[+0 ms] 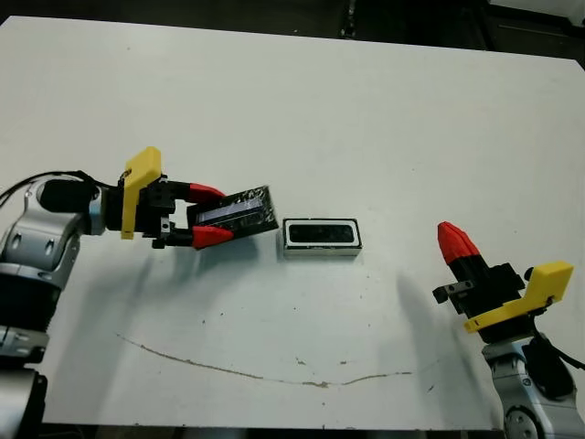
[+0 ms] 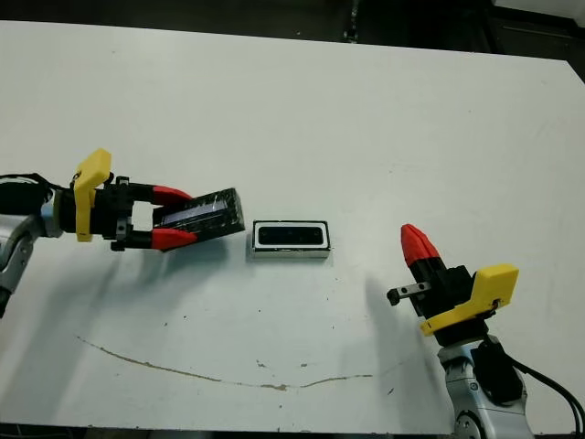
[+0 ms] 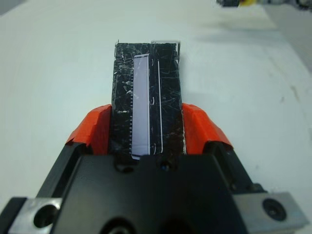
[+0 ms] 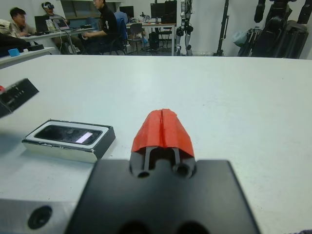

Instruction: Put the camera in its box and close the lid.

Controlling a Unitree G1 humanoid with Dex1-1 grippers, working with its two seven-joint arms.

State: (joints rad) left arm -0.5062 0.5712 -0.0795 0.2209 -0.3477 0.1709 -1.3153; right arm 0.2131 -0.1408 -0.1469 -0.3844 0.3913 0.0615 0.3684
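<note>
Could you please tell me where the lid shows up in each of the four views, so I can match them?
Left eye view: the lid, left of centre, clamped in the left tool.
Right eye view: left of centre, same grip.
Left wrist view: centre, between the red fingers.
Right wrist view: a corner at the left edge.
Shared landmark: the box beside it.

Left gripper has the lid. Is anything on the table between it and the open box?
Nothing visible. The left gripper grips the glossy black lid with a pale stripe; only bare white table separates it from the small white-walled box, the flat black camera inside.
</note>
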